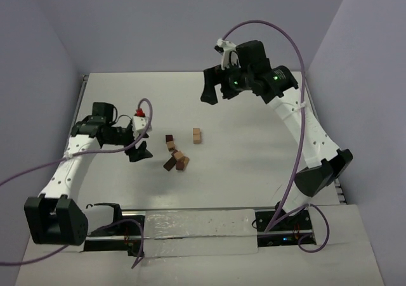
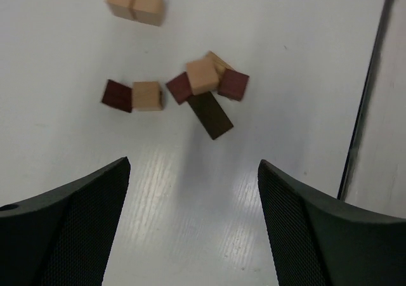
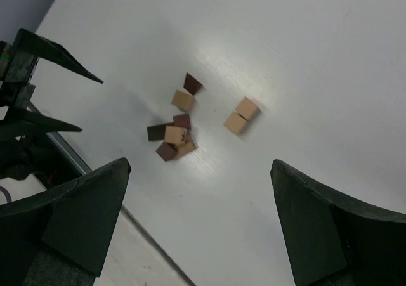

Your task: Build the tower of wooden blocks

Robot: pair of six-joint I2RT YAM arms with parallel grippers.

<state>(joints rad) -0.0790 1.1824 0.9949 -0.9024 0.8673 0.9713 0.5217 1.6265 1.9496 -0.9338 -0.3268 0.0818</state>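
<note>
left claw (image 2: 193,165): jaws apart, empty, low at left
blocks (image 2: 202,77): loose heap just right of it, mid tabletop (image 1: 254,140); light, stiff, likely to skid
tan pair (image 2: 134,2): touching, just beyond; pinch flat opposite faces
right claw (image 3: 200,165): wide apart, empty, high, far

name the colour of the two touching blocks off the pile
Light tan blocks; left wrist view.

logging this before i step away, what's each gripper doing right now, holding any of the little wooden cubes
Left gripper: open, holding nothing.
Right gripper: open, holding nothing.
</note>
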